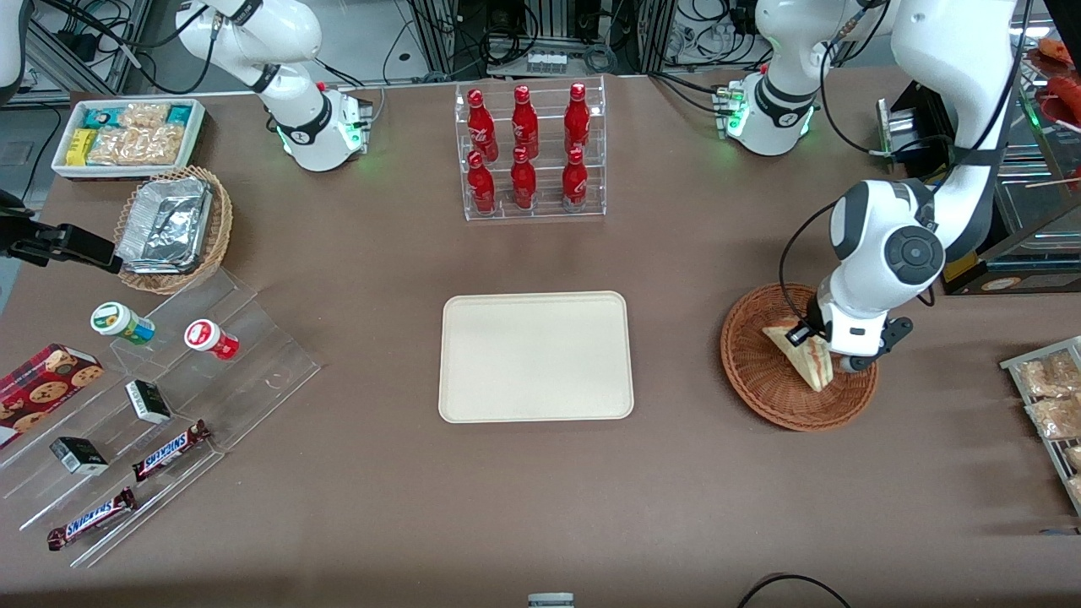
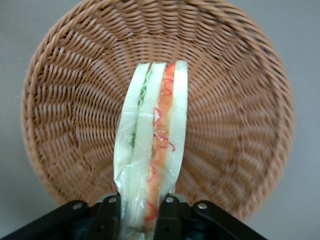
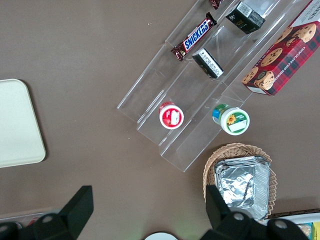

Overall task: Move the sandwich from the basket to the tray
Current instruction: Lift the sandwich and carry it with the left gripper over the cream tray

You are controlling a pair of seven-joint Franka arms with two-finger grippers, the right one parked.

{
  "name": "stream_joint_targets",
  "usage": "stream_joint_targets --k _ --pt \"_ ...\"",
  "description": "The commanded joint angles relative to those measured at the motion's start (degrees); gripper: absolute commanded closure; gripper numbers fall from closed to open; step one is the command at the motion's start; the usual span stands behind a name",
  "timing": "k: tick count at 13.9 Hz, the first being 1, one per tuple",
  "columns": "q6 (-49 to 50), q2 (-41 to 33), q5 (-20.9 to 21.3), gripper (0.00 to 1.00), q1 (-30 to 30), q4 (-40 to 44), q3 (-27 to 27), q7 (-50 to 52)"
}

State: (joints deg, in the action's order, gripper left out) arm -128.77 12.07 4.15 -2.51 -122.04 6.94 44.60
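Note:
The sandwich (image 1: pixel 801 353), a wedge of white bread with orange and green filling in clear wrap, is over the reddish-brown woven basket (image 1: pixel 760 380). My left gripper (image 1: pixel 817 344) is shut on one end of the sandwich, just above the basket. In the left wrist view the black fingers (image 2: pixel 107 217) press both sides of the sandwich (image 2: pixel 152 150), with the basket (image 2: pixel 65 110) below it. The cream tray (image 1: pixel 535 355) lies empty mid-table, beside the basket toward the parked arm's end. The tray's corner also shows in the right wrist view (image 3: pixel 17 125).
A clear rack of red bottles (image 1: pixel 529 152) stands farther from the camera than the tray. A tan basket with foil trays (image 1: pixel 173 228), a snack bin (image 1: pixel 128 135) and a clear stepped stand with snacks (image 1: pixel 152 405) lie toward the parked arm's end. Bagged snacks (image 1: pixel 1047 397) lie toward the working arm's end.

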Motion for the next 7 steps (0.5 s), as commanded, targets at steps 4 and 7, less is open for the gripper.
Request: stream_joint_targets --k 4,7 --pt "8.9 0.0 1.1 1.0 -14.0 9.0 0.0 0.5" --pt "9.1 3.1 0.9 1.0 -20.0 13.7 0.0 1.1"
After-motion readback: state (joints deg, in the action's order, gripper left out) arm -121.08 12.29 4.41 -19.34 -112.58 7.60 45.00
